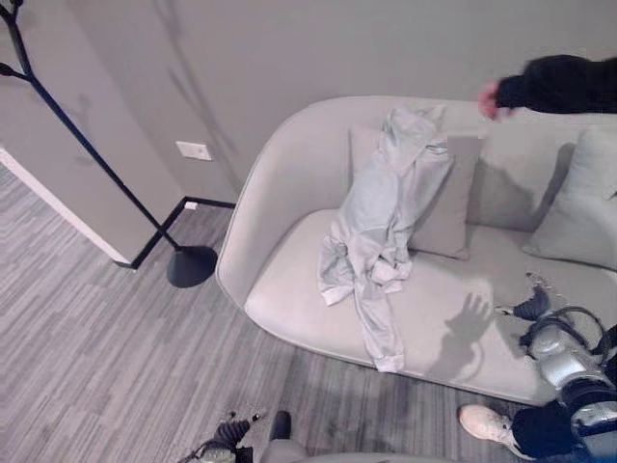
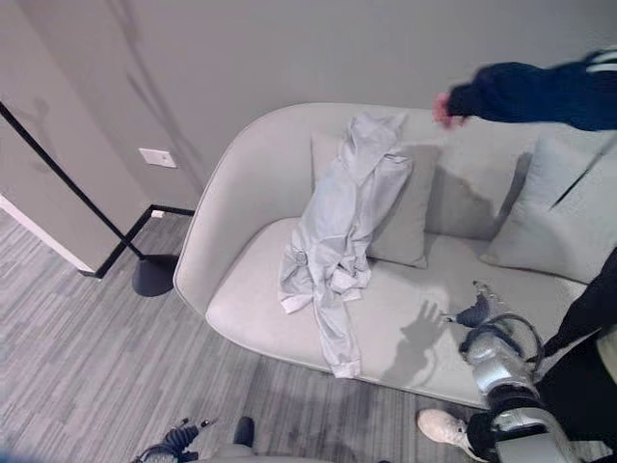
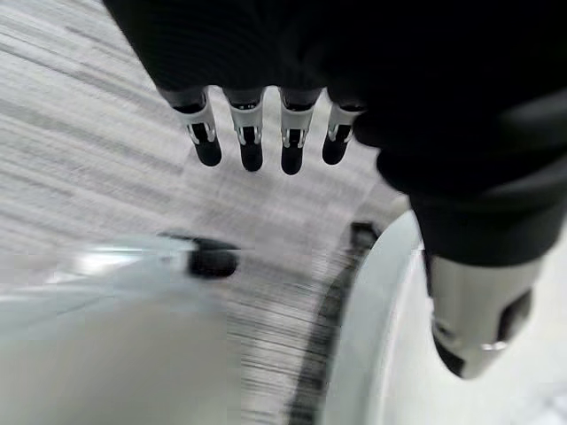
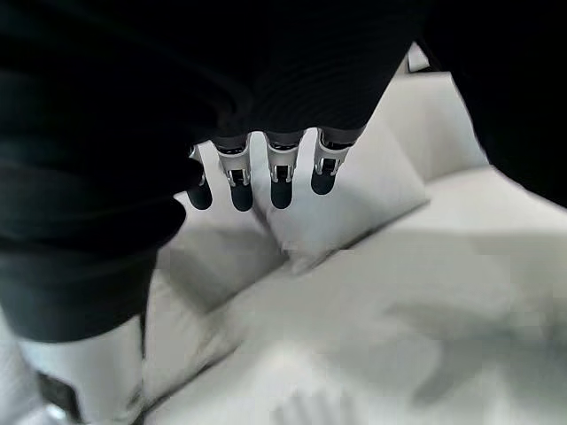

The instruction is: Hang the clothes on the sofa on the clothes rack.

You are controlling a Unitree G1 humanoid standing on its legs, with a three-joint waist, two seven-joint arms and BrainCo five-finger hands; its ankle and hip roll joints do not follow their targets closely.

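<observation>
- Grey floor [image 1: 96,347] is seen under a pale sofa [image 1: 289,309].
- Clothes [image 1: 381,227] lie untouched; both the right hand [image 2: 477,313] and the left hand [image 3: 266,133] are held loose, empty.
- Reaching comes next; the rack [image 1: 96,154] is far.

No legible text (anywhere)

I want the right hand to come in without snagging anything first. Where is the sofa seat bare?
Bare seat lies between the garment and the right hand, in front of the middle cushion. The sofa's left end beside the garment is bare too. The back is crowded with cushions, and a person's arm reaches over it.
</observation>
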